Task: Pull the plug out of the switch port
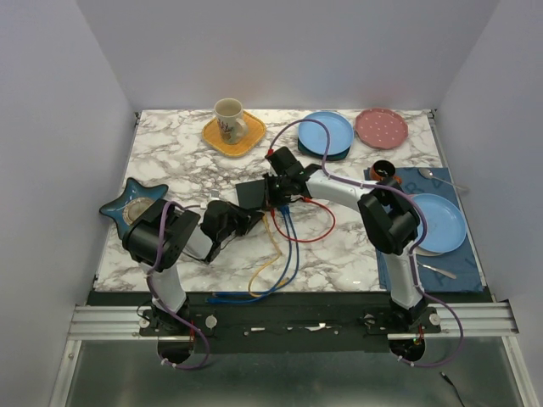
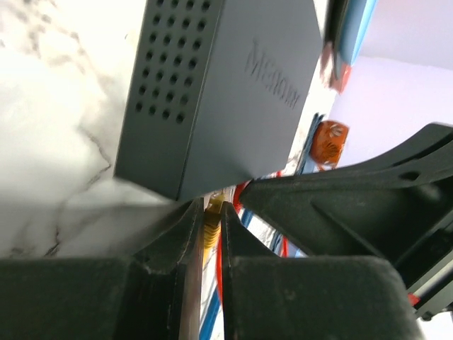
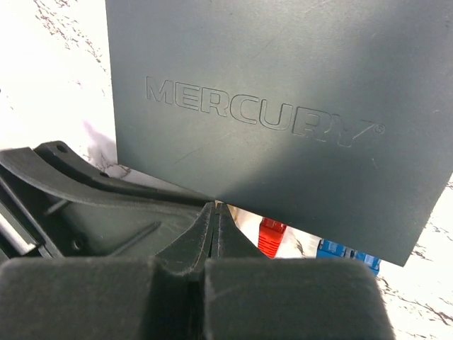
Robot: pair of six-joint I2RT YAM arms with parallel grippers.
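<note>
Yellow plug [image 2: 210, 228] is your target, and you have it clamped. The left gripper [image 2: 210, 212] is closed on it from both sides, just below the near edge of the black switch box [image 2: 212, 92]. The switch port itself is hidden under that edge, so you cannot tell from the left wrist view whether the plug is fully seated or a little way out. It lies touching or just beside the box, so judge it as not yet free. Your right gripper [image 3: 214, 211] has its 2 fingers pressed together with nothing between them, resting at the box's edge as if to steady it. Close by, 1 red plug [image 3: 271, 237] and blue plugs [image 3: 345, 253] sit at that same edge. Reaching and gripping look done; the pull away from the box is what is left.
</note>
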